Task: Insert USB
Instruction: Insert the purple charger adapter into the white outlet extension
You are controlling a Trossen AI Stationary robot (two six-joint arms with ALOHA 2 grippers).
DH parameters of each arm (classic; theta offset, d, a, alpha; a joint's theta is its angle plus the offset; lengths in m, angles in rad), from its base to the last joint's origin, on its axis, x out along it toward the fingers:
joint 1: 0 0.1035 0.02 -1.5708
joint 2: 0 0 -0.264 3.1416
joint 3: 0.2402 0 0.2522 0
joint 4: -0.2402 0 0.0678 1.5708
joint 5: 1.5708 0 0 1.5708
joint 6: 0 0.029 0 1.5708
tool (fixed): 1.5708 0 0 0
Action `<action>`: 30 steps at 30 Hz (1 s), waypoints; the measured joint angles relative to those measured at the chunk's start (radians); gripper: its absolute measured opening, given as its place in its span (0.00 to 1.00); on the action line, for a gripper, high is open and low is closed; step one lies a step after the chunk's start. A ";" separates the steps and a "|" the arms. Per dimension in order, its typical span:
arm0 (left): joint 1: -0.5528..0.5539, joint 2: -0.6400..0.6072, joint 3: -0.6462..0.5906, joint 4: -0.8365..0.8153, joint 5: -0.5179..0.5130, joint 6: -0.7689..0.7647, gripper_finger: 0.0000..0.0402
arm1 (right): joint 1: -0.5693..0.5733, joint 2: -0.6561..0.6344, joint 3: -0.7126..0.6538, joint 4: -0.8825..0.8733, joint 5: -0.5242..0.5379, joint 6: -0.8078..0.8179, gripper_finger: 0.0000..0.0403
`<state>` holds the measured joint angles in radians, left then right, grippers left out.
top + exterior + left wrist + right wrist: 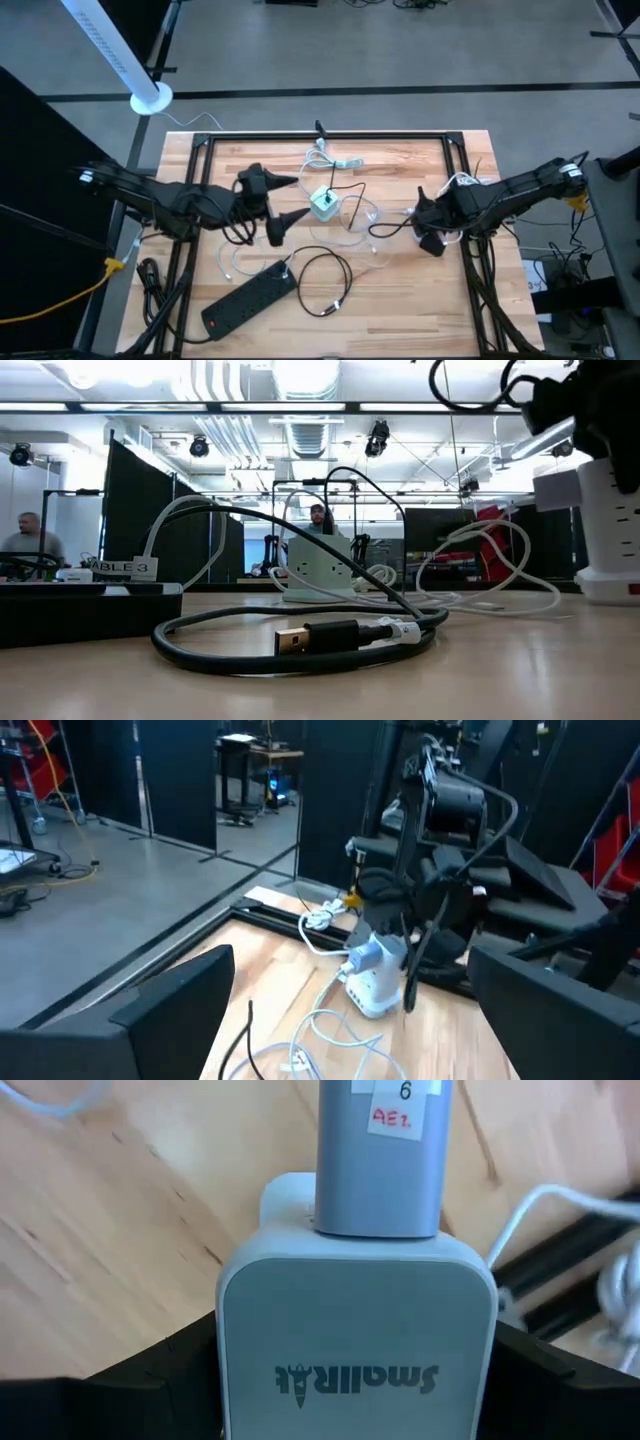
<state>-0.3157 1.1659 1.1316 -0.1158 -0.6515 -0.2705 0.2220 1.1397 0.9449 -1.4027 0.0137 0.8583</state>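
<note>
Overhead, the wooden table (400,310) carries a tangle of cables with both arms reaching in from the sides. Next in size, a black power strip (248,298) lies slantwise at the near-left part of the table, just in front of the left arm. That arm's left gripper (288,200) hovers left of centre with its two dark fingers (291,219) spread apart and nothing between them; they point toward the small green hub (323,203) at the table's middle.

On the opposite side, the right gripper (428,226) sits near the table's right edge. Its wrist view shows the fingers (120,1380) clamped on either side of a white charger block (357,1342) marked SmallRig, with a grey part (380,1155) bearing a small label standing out of the block's far end. In the low view the same white block (608,525) hangs at the right, its base at table level.

A black cable (325,275) loops across the near-centre of the table, between the power strip and the right arm. Its USB plug (292,641), gold-coloured metal end bare, lies flat on the wood inside the coil, well apart from both grippers and from the hub. White and clear cables (345,160) trail around the hub.
</note>
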 joint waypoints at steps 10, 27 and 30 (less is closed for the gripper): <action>-0.012 -0.026 0.000 -0.013 -0.022 -0.035 0.97 | -0.006 -0.013 -0.028 -0.003 -0.033 0.093 0.73; -0.041 -0.131 -0.001 -0.125 -0.167 -0.028 0.97 | 0.226 -0.033 -0.052 0.087 -0.003 -0.357 0.73; -0.040 -0.132 -0.001 -0.133 -0.179 -0.027 0.97 | 0.292 -0.032 -0.055 0.111 -0.004 -0.392 0.73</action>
<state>-0.3561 1.0336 1.1309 -0.2485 -0.8309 -0.2977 0.5136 1.1072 0.8902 -1.2914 0.0097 0.4662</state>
